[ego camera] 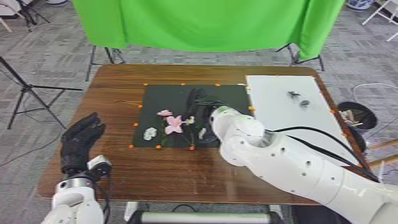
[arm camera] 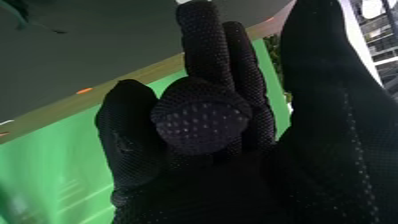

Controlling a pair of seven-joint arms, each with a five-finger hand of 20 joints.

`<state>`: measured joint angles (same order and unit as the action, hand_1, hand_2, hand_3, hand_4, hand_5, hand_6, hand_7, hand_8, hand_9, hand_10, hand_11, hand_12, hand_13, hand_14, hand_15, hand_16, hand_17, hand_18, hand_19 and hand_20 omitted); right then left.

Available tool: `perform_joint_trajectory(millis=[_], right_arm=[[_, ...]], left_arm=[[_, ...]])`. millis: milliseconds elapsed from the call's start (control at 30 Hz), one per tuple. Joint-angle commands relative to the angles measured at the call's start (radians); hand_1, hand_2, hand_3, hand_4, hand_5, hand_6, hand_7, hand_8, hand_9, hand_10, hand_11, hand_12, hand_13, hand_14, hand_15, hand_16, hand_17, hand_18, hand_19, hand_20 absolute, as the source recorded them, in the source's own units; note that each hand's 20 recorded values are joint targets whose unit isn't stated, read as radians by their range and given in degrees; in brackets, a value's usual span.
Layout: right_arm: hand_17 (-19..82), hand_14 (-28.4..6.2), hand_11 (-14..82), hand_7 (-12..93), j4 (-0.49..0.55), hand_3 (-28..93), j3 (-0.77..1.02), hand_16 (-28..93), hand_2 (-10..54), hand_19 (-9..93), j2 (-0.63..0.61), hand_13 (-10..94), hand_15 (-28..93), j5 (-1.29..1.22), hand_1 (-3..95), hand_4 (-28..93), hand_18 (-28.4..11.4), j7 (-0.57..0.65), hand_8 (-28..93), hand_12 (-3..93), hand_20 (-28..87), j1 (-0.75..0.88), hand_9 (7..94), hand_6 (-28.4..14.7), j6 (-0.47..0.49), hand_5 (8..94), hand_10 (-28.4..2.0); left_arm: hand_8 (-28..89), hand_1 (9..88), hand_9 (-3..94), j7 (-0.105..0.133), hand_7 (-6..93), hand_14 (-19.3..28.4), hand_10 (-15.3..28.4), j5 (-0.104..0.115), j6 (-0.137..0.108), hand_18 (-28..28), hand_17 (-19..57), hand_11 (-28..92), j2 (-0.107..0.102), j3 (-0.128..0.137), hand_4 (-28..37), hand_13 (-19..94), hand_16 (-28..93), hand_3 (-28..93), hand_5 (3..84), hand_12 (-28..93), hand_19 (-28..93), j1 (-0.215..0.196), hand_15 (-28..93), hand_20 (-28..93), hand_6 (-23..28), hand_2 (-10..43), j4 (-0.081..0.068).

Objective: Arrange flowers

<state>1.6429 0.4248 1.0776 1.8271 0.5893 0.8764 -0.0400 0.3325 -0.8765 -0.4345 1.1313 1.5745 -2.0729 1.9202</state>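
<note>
In the head view my right hand (ego camera: 201, 102) is over the dark green mat (ego camera: 160, 97), beside the flowers. In the right wrist view the right hand (arm camera: 200, 130) has one finger bent toward the camera and others extended, with nothing seen in its grasp. A larger pink flower (ego camera: 173, 124) and a smaller pink one (ego camera: 164, 113) lie on the mat, with a whitish flower (ego camera: 149, 133) nearer its left edge. The dark shape at the end of my right arm is my gloved hand. My left hand (ego camera: 82, 137) is open at the table's left side.
A white board (ego camera: 282, 110) covers the table's right part, with two small grey items (ego camera: 293, 93) on it. Orange dots line the mat. A black bin (ego camera: 357, 116) stands beyond the right edge. Green cloth (ego camera: 209, 25) hangs behind the table (ego camera: 120, 80).
</note>
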Motion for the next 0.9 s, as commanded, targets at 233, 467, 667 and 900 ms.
perform_joint_trajectory(millis=[233,467,667,900], right_arm=[[64,-2.8,10.4,16,0.119,68,0.138,30,-9.5,93,-0.241,92,60,0.186,35.0,-16,-14.7,0.006,-10,13.2,57,-0.050,71.8,1.8,-0.046,63.2,-14.2],[53,-7.4,5.0,10,0.083,66,0.311,28,-9.5,93,-0.402,80,61,0.158,27.2,-15,-17.6,0.104,-6,12.5,47,0.027,44.8,-2.2,0.198,46.2,-20.2],[50,-9.6,3.6,8,0.011,64,0.397,27,-9.5,91,-0.450,76,61,0.106,23.8,-16,-18.7,0.168,-4,12.6,45,0.095,38.7,-3.8,0.296,41.2,-24.3],[51,-9.3,4.4,9,-0.049,63,0.397,26,-9.5,92,-0.467,78,62,0.118,24.1,-15,-18.6,0.183,-4,12.7,44,0.130,42.2,-3.1,0.289,42.8,-24.7]], left_arm=[[-11,45.8,42.9,-0.009,21.0,15.8,12.2,0.003,0.009,13.6,16.6,25,0.010,0.019,-14.2,40,-3,70,50.0,10,23,-0.018,29,29,2.0,3.7,0.001],[-11,45.9,42.9,-0.014,21.1,15.8,12.2,0.003,0.014,13.6,16.7,25,0.010,0.030,-14.2,40,-3,70,50.0,10,23,-0.025,29,29,1.9,3.9,-0.001],[-11,45.9,42.8,-0.007,21.1,15.8,12.2,0.004,0.006,13.6,16.7,25,0.009,0.029,-14.3,40,-3,70,48.1,10,23,-0.034,29,29,1.5,3.9,0.006],[-11,45.9,42.5,0.001,21.3,15.8,12.1,0.003,0.003,14.0,17.2,25,0.002,0.013,-14.4,40,-3,70,46.5,10,26,-0.026,29,31,1.2,4.0,0.008]])
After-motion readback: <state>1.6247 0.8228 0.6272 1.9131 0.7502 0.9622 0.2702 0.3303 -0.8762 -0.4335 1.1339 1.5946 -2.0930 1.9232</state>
